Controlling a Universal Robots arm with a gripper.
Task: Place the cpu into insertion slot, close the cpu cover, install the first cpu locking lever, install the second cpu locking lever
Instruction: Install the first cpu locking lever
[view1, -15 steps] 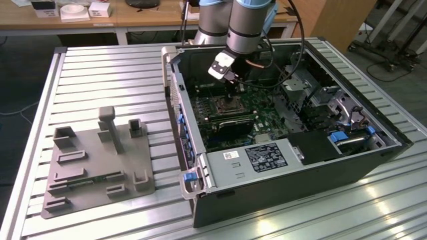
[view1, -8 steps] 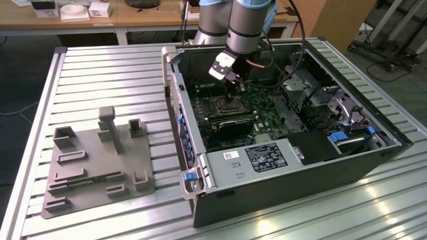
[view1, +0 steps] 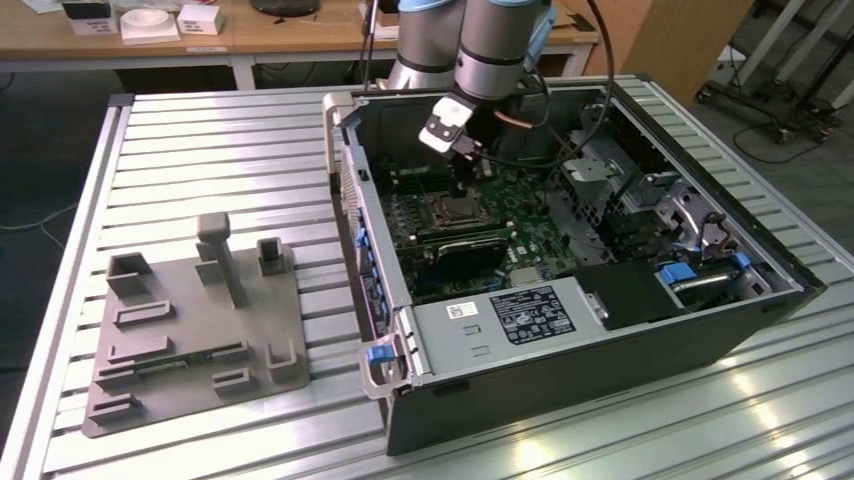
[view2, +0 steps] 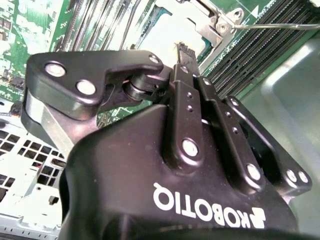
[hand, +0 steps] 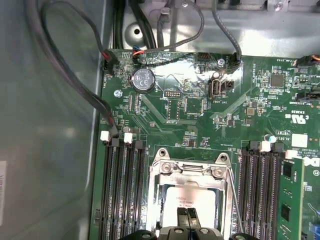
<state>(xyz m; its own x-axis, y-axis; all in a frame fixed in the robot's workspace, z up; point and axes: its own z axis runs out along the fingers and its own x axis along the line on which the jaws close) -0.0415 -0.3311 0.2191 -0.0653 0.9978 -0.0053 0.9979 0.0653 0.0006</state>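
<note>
The tool (hand: 189, 219), its fingers pressed together with nothing visible between them, is poised directly over the cpu (hand: 172, 197). The chip lies in the insertion slot (view1: 451, 211), framed by the cpu cover (hand: 190, 170), inside an open computer case (view1: 534, 400) on the table (view1: 200, 130).

cpu (hand: 186, 196): 1 | cpu cover (hand: 188, 169): 1 | coin battery (hand: 143, 80): 1 | computer case (view1: 534, 392): 1 | grey fixture plate (view1: 200, 330): 1
</note>
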